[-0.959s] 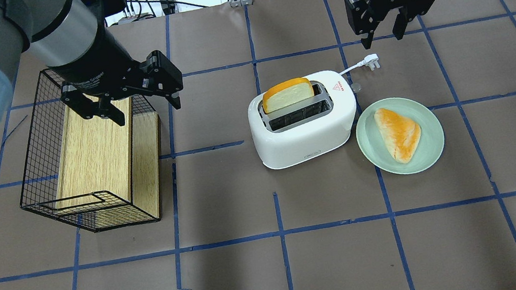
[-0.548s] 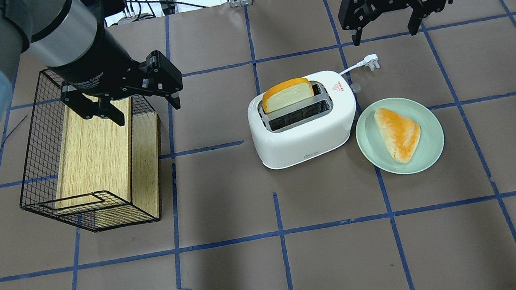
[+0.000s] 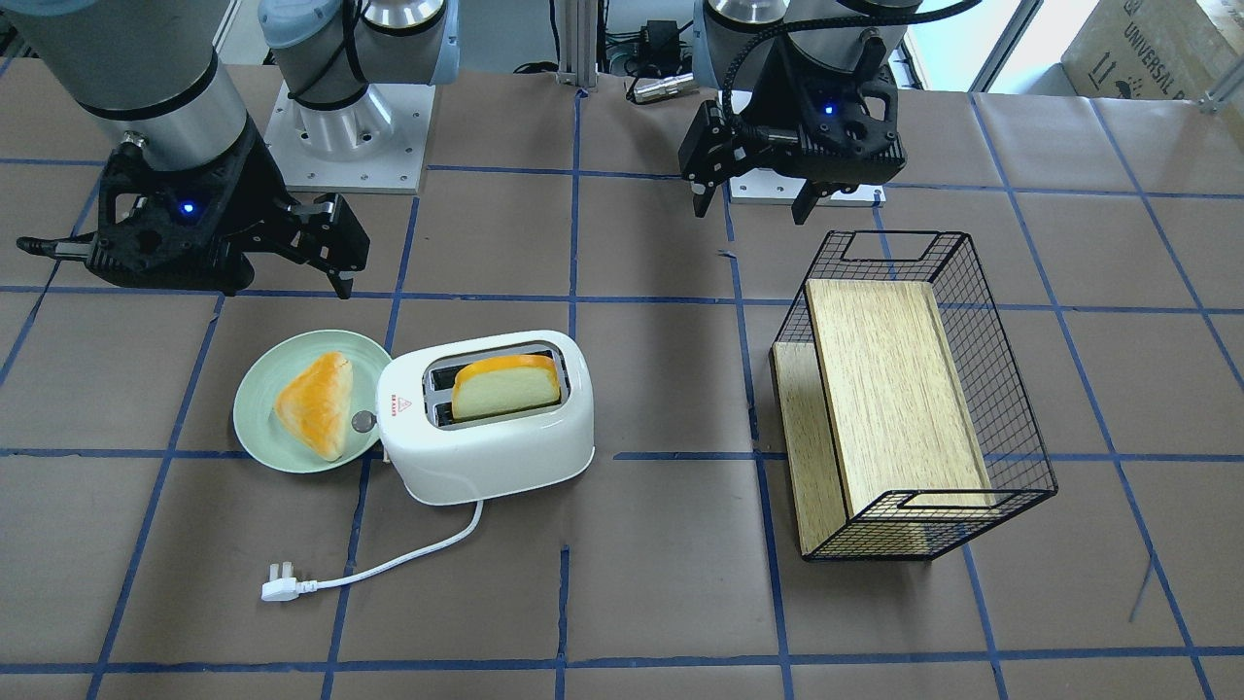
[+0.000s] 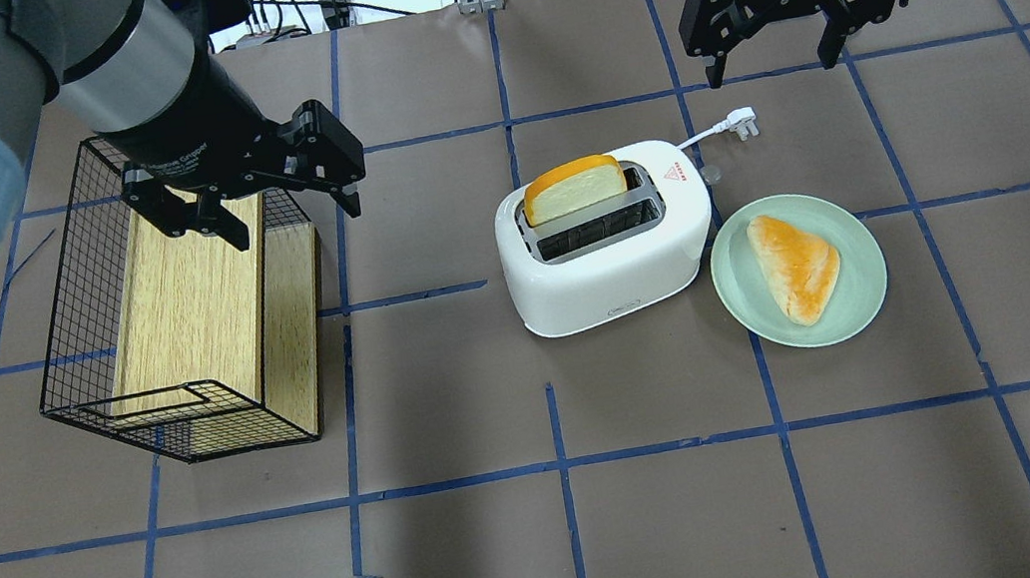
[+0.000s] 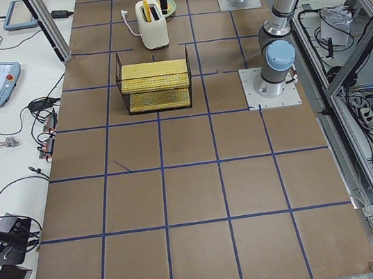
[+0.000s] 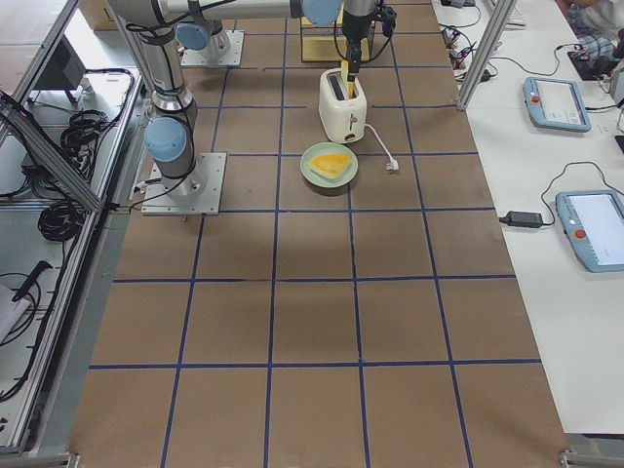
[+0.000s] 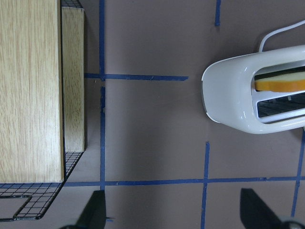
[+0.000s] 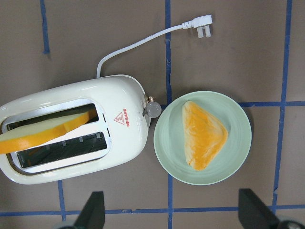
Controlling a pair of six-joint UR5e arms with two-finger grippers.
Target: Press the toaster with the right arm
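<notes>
Right hand [image 4: 774,71] spread open, held high, toaster [image 4: 615,285] below, well apart

The table [image 4: 472,557] is covered in brown paper, and blue tape divides it into a grid of squares. Seen from overhead, the white toaster [image 4: 608,266] stands a little right of the table's centre. A pale green plate [image 4: 864,300] sits just beside the toaster at its 4 o'clock. The toaster's white cord [image 3: 408,564] runs out over the paper to a plug [image 4: 742,123] lying flat at the toaster's 2 o'clock. A black wire basket [image 4: 76,320] rests well apart at the toaster's 9 o'clock.
</notes>
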